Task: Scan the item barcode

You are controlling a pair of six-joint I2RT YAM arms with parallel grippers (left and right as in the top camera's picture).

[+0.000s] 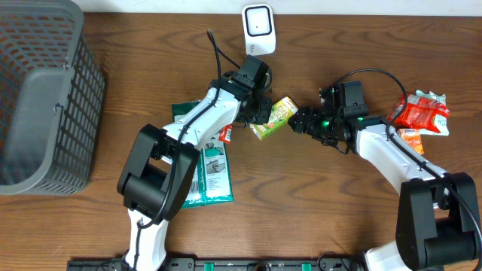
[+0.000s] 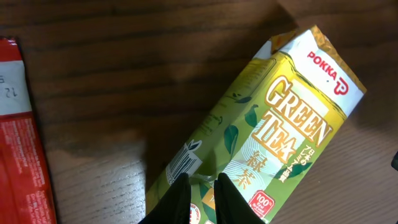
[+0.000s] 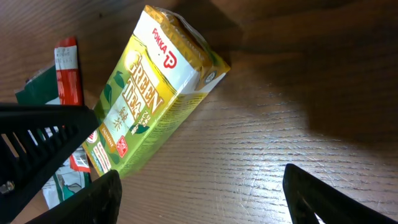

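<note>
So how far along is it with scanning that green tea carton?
Looks done: the green tea carton lies on the table near the white scanner. In hand: the left gripper is at the carton's bottom end, fingers nearly together, grip unclear; the right gripper stands wide open, empty. Left: the barcode sits on a side face, seemingly not turned to the scanner, so presenting it appears to remain.

Overhead evenly lit; wrist views dim, glare on table (image 3: 249,168).
</note>
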